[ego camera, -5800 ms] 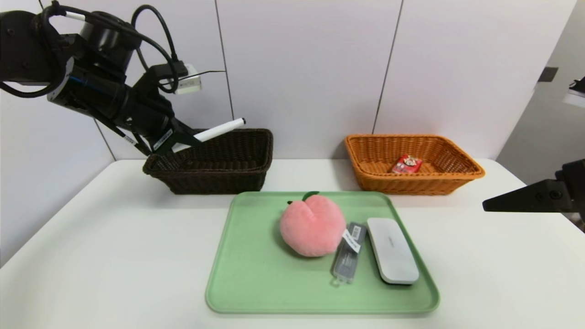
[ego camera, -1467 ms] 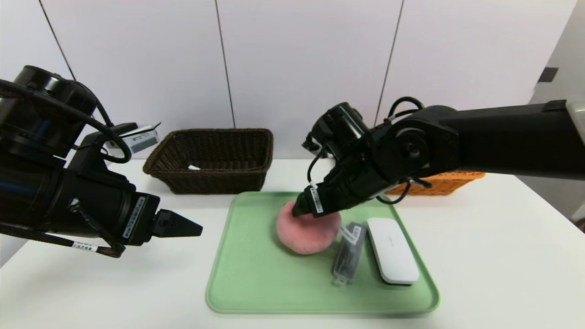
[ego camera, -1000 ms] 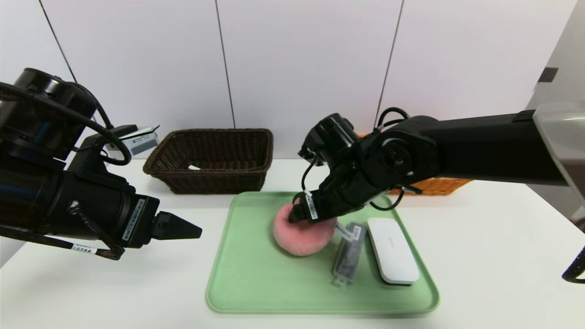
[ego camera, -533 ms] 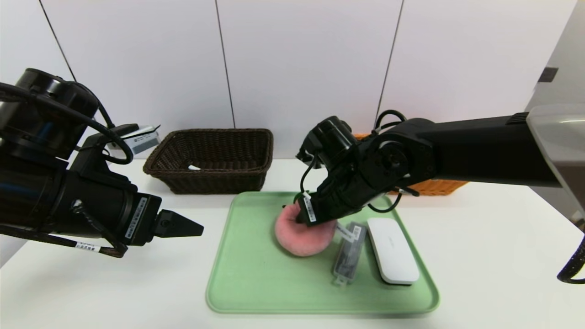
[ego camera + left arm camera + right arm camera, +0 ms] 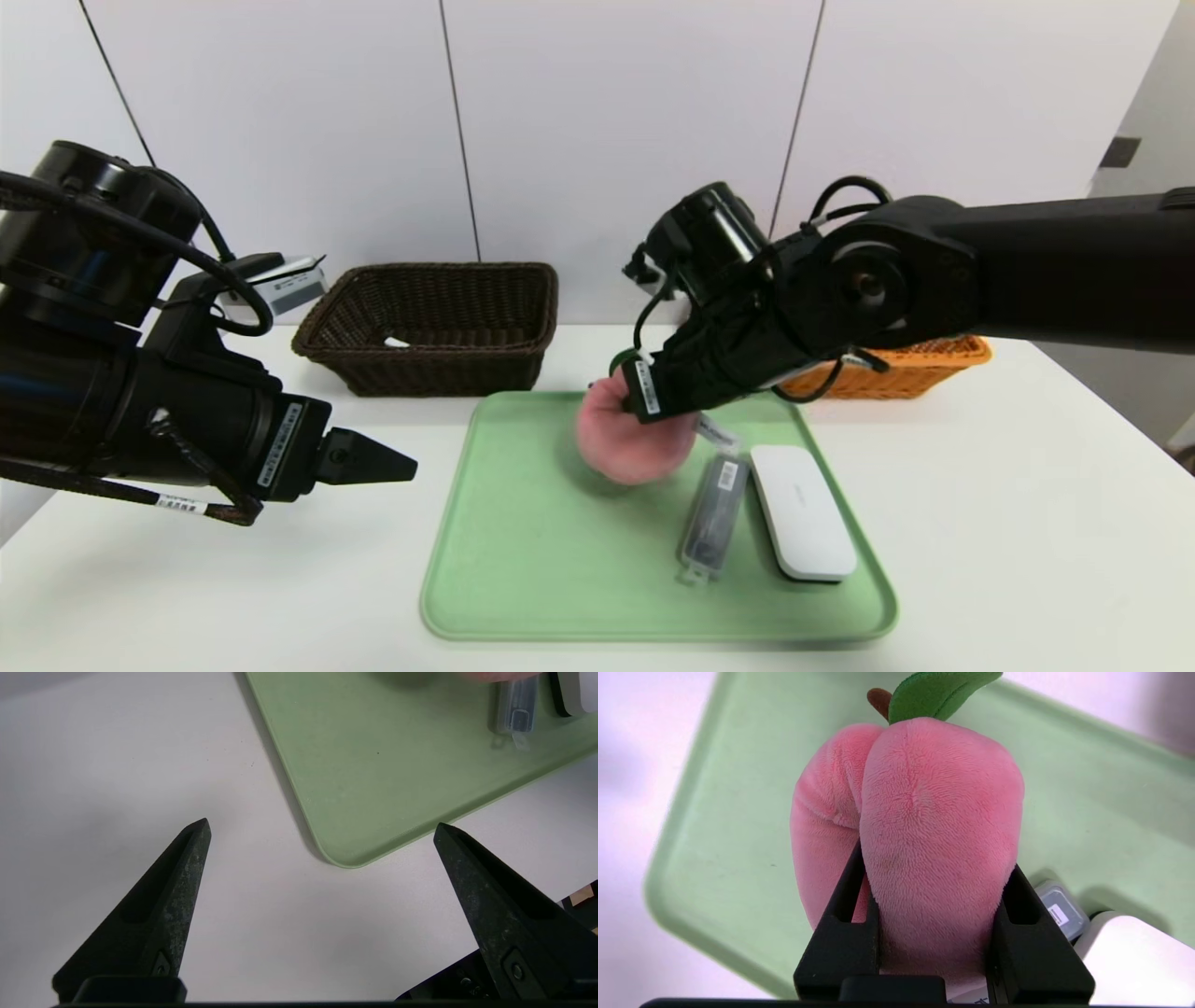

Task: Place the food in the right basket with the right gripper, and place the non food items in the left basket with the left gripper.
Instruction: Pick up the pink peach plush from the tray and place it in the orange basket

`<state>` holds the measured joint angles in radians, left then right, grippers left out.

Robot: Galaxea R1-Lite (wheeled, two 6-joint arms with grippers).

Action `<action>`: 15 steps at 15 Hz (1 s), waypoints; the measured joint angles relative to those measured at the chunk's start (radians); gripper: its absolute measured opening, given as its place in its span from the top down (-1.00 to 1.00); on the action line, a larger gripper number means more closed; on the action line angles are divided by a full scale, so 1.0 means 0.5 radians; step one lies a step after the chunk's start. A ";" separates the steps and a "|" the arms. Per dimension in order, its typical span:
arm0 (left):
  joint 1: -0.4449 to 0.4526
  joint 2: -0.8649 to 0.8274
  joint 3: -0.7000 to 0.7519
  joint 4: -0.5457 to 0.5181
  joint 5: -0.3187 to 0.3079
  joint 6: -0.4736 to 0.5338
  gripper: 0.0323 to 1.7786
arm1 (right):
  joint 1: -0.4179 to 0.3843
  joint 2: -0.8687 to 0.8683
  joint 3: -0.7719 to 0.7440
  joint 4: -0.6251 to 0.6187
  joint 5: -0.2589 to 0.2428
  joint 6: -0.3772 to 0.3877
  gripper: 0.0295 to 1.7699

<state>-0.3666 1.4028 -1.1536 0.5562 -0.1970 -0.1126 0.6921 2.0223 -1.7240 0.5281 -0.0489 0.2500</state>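
While the peach hung clear of the tray, the scene read as follows:

Right gripper (image 5: 934, 896): clamped on one lobe of the fuzzy pink plush peach with a green leaf (image 5: 920, 826), black fingers pressed deep into the pile.

Peach position: lifted above the far part of the flat pale-green plastic tray (image 5: 523, 560), in front of the two baskets and between them.

Slip risk: the hold looked taken on soft stuffing only, so a quick swing toward the basket could probably let the plush squeeze out and drop back on the tray or the white table (image 5: 187, 579).

Snag risk: the narrow grey transparent case with a white label (image 5: 714, 513) lay just beside the peach; a low carry might drag it.

Left gripper (image 5: 322, 830): parked over the table just off the tray's near left corner, fingers spread wide, holding nothing.

Bright orange-tan woven wicker basket (image 5: 943, 359): mostly hidden behind the right arm; contents could not be told.

Very dark brown woven wicker basket (image 5: 439, 327): a small white object showed on its floor, too small to name.

Tray contents: the grey case and a white rounded oblong case (image 5: 803, 509), side by side on its right half.
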 joint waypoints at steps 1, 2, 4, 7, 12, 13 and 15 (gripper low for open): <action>0.000 -0.003 0.000 0.001 0.003 -0.002 -0.90 | -0.009 -0.051 0.000 -0.003 -0.002 -0.001 0.37; 0.000 -0.007 0.003 0.001 0.004 -0.002 -0.90 | -0.030 -0.112 0.000 -0.009 -0.005 -0.003 0.37; 0.000 -0.012 0.014 0.002 0.004 -0.003 -0.90 | -0.093 -0.231 -0.018 -0.037 -0.005 -0.008 0.37; 0.000 -0.014 0.020 0.000 0.002 0.000 -0.90 | -0.273 -0.378 -0.089 -0.057 -0.042 -0.021 0.37; 0.000 -0.013 0.023 -0.041 0.000 -0.003 -0.90 | -0.659 -0.405 -0.142 -0.062 -0.057 -0.041 0.38; 0.000 -0.013 0.028 -0.050 -0.001 -0.003 -0.90 | -0.729 -0.376 -0.142 -0.060 -0.053 -0.043 0.38; 0.000 -0.012 0.030 -0.053 0.000 -0.001 -0.90 | -0.839 -0.296 -0.134 -0.069 -0.043 -0.049 0.38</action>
<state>-0.3666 1.3966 -1.1385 0.5296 -0.1972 -0.1130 0.2726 1.8743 -1.7911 0.4936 -0.0702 0.2255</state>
